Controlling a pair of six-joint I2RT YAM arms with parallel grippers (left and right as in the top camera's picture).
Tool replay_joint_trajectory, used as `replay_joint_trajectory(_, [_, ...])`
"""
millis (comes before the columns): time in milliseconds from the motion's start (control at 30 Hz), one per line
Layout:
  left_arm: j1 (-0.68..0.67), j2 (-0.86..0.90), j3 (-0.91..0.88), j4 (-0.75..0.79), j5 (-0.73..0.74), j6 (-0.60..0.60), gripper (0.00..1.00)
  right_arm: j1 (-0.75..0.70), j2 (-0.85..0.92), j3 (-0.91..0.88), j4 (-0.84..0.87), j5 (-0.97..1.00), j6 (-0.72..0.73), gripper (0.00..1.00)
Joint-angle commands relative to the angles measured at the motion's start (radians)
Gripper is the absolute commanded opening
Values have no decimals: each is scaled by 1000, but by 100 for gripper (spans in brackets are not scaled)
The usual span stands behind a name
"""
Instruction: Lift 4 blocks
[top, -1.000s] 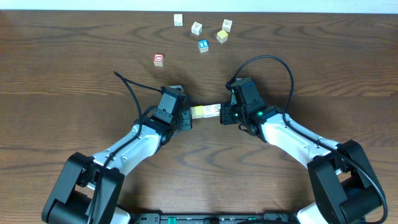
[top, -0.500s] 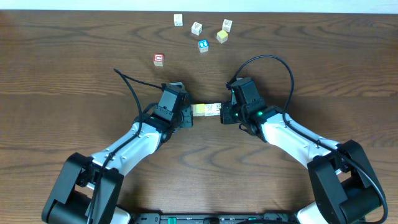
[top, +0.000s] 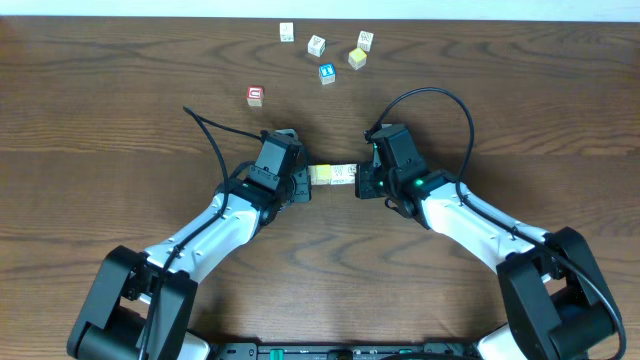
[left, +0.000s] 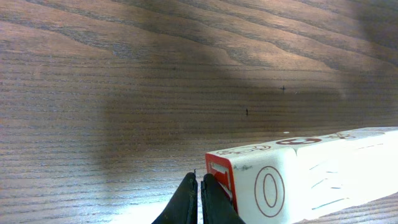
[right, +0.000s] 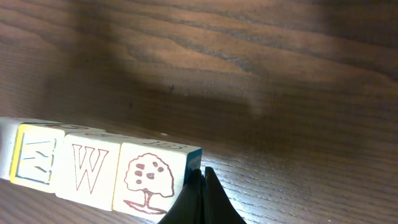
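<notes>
Row of blocks (top: 333, 175) squeezed between left gripper (left: 199, 190) and right gripper (right: 200, 183); both jaws closed tight, tips pressing its ends.

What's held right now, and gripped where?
The row of blocks, pinched by its two ends: shut left hand presses one end, shut right hand the other.

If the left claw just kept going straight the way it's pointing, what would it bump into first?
The row of blocks. The shut left claw looks pressed against the end block of that row, so there seems to be no gap to cross. Beyond the row sits the shut right claw, facing it.
</notes>
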Motion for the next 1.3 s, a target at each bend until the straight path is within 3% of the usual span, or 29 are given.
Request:
replay_joint_trajectory(0, [-45,-26,76,38,182,-2,7,69,-47,48,21,-254,-20,1])
replay_joint_trajectory(1267, [-45,-74,97,27,178,-2,7,69,-58,121,-42,-245,-40,1])
